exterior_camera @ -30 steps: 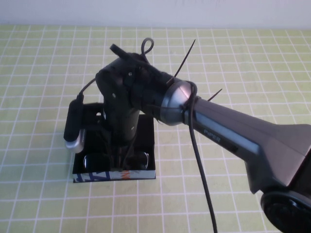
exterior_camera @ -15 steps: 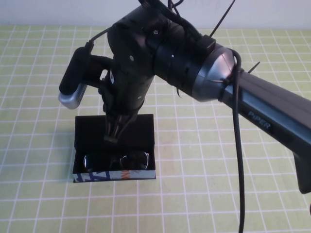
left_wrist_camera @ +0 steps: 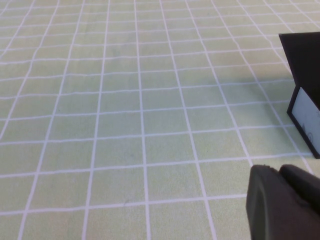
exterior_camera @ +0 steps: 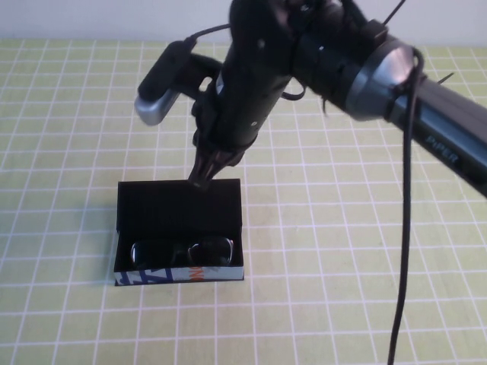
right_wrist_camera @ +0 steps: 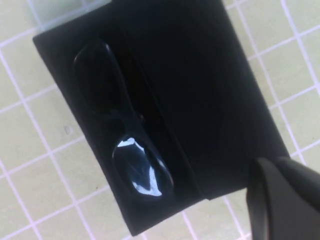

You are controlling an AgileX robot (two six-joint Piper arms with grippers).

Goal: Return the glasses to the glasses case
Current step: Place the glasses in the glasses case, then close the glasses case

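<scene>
Glasses (exterior_camera: 183, 249) seated in glasses case (exterior_camera: 179, 205), lid open, below closed, empty right gripper (exterior_camera: 204, 179) at rear lid edge. Left gripper (left_wrist_camera: 282, 205) parked aside, jaw state unclear. Risk: fingertip slipping off lid, shoving case.

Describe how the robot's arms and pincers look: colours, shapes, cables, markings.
The right arm is dark grey with white PIPER lettering, a shiny silver joint collar and a black wrist. A black cable runs along it, held by zip ties. A silver-tipped camera sits beside the black tapered right pincer. Only a black rounded corner of the left pincer shows.
</scene>
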